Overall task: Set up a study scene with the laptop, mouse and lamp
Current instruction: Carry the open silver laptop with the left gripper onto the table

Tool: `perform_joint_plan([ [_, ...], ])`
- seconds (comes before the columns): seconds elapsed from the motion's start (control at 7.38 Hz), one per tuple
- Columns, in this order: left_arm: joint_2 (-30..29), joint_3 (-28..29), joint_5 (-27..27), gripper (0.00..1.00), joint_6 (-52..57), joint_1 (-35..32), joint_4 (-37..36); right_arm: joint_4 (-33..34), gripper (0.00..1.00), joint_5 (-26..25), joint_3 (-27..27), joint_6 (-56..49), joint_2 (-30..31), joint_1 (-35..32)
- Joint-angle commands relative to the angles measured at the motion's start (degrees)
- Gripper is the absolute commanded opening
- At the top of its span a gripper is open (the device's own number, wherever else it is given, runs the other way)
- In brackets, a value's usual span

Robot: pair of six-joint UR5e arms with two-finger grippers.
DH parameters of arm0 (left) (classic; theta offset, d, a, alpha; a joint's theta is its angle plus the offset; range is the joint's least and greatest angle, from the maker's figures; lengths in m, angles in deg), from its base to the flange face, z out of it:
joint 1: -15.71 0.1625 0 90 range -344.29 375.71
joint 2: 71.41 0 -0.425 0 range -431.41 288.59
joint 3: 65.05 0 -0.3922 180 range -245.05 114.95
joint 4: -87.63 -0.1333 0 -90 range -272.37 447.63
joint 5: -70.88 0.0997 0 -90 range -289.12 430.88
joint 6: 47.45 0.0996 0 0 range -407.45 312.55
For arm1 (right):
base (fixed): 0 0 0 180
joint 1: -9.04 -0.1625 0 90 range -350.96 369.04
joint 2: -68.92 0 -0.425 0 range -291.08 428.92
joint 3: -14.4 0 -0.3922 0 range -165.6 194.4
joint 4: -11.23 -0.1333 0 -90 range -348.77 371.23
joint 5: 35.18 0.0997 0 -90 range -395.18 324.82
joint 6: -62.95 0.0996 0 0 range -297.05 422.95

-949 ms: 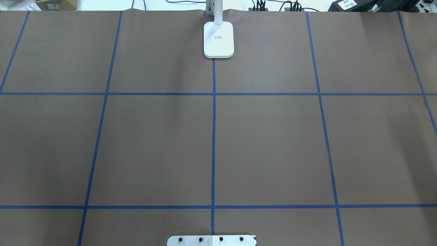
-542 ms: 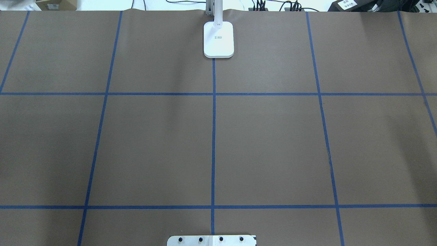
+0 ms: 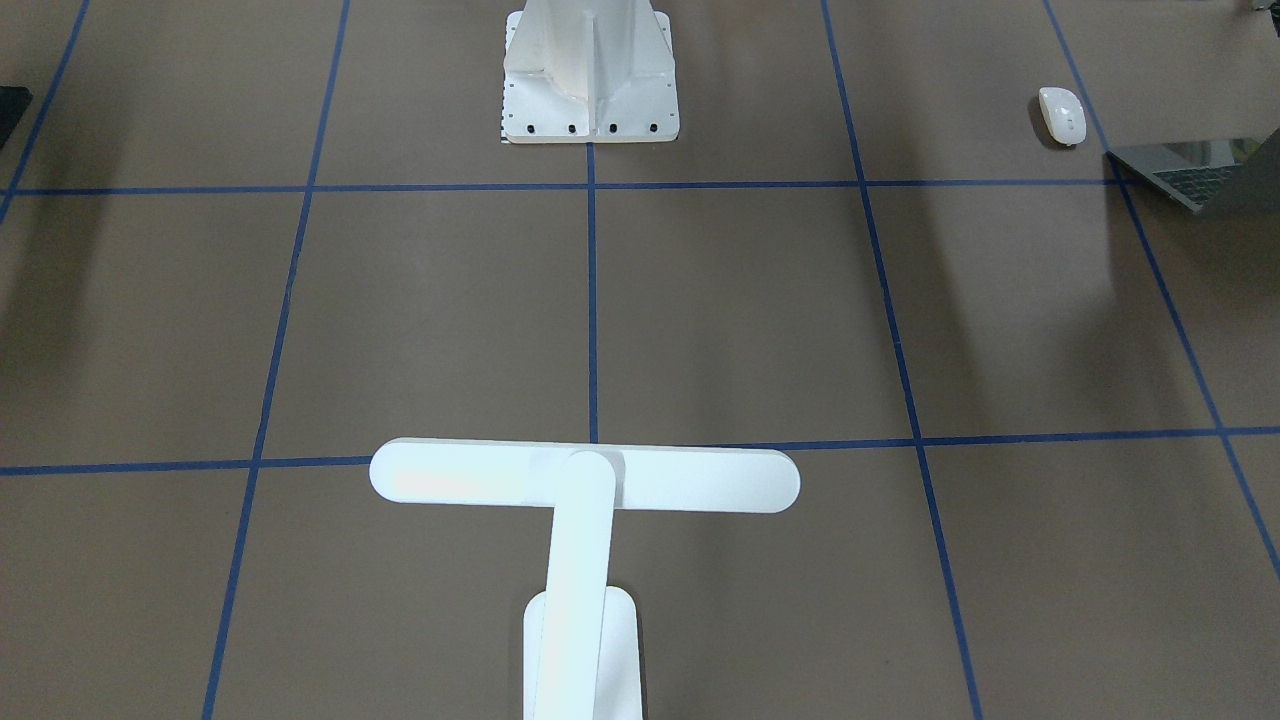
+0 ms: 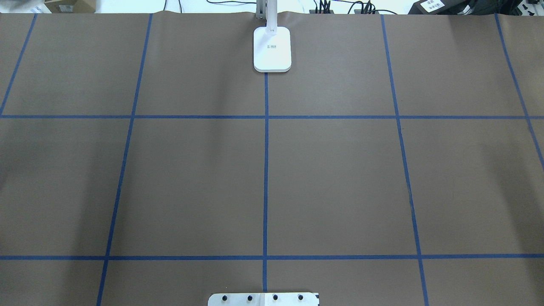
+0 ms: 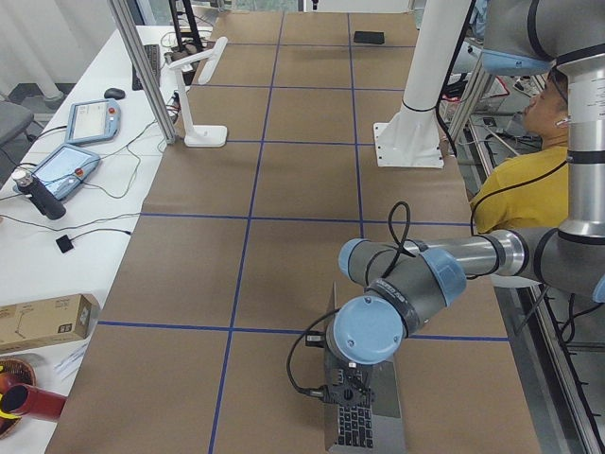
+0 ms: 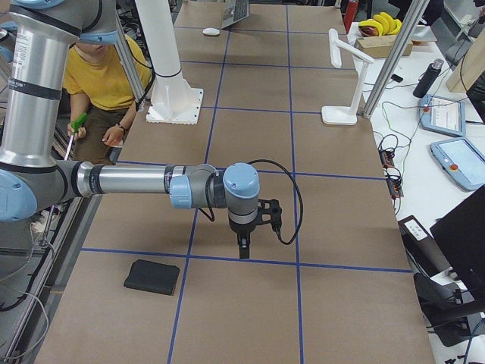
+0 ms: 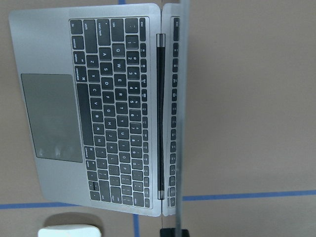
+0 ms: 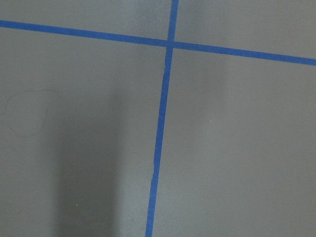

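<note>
The laptop (image 7: pixel 94 108) hangs open in the air, its thin screen seen edge-on, near the table's end on my left side; it also shows as the laptop (image 3: pixel 1195 172). The white mouse (image 3: pixel 1062 113) lies close beside it, apart from it. The lamp (image 3: pixel 585 480) stands at the far middle edge, its base (image 4: pixel 272 49) flat on the table. My left gripper (image 5: pixel 345 392) is closed on the laptop (image 5: pixel 364 421) and holds it up. My right gripper (image 6: pixel 243 250) points down above bare table; I cannot tell whether it is open or shut.
A flat black pad (image 6: pixel 154 277) lies near the table's end on my right. The white pedestal (image 3: pixel 590 70) stands at the near middle edge. A person (image 6: pixel 98 68) sits beside it. Blue tape lines cross the brown table (image 4: pixel 340 170). Tablets and cables lie beyond the far edge.
</note>
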Motion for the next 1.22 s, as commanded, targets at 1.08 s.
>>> perform_joint_plan([
  [1.08,-32.34,-5.16,-10.84,0.0,-57.61,29.69,11.71,0.09,1.0,0.1,0.1,0.09,0.09,0.0],
])
